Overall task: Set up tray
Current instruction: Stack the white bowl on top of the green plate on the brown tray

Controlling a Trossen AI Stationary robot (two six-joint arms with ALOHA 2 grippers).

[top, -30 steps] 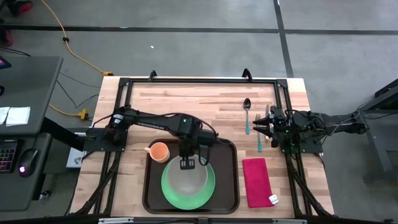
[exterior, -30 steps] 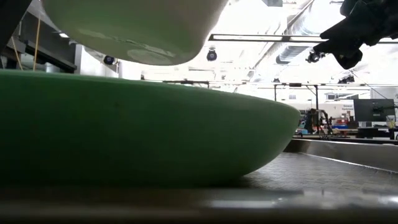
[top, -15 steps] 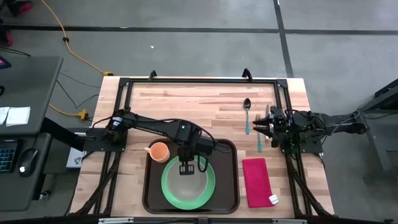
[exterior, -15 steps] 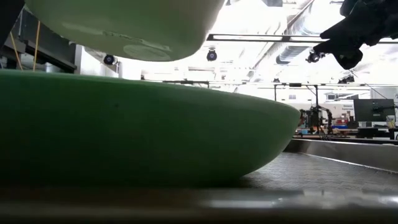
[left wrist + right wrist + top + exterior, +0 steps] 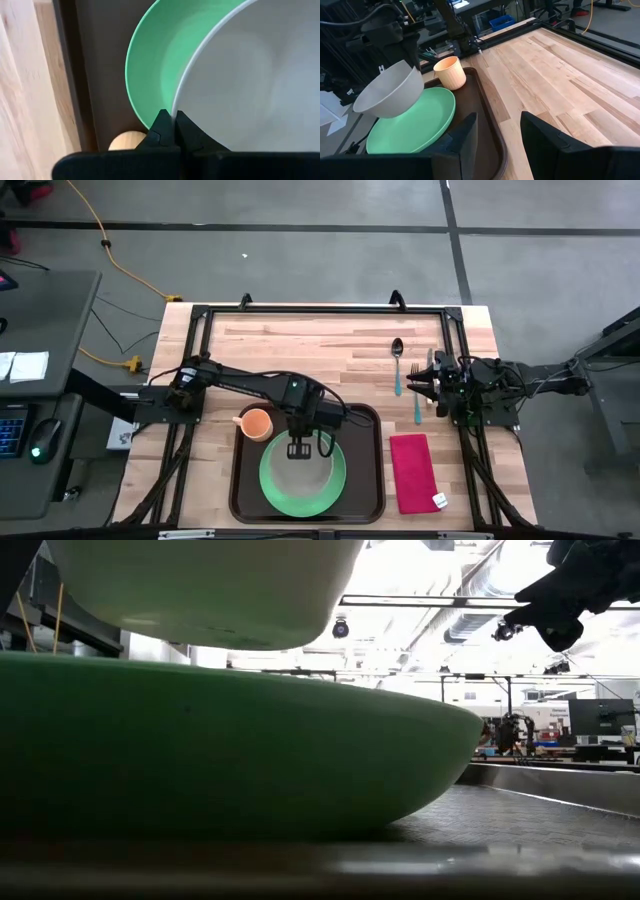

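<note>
The dark brown tray lies at the table's near middle. A green plate rests flat on it, and an orange cup stands in the tray's far left corner. My left gripper points down over the plate and is shut on a white bowl, which also shows in the right wrist view. My right gripper waits open at the table's right side, holding nothing. My left gripper pinches the bowl's rim on its far side, one finger inside the bowl and one outside. The fingers come from above, pointing down. The bowl hangs tilted below them, just clear of the green plate.
A spoon and a fork lie on the wood right of the tray, close to my right gripper. A red napkin lies beside the tray's right edge. The left and middle of the table's far half are bare wood.
My left gripper has turned a little with the bowl over the green plate, and the bowl's tilt has changed slightly. The bowl stays lifted clear of the plate.
</note>
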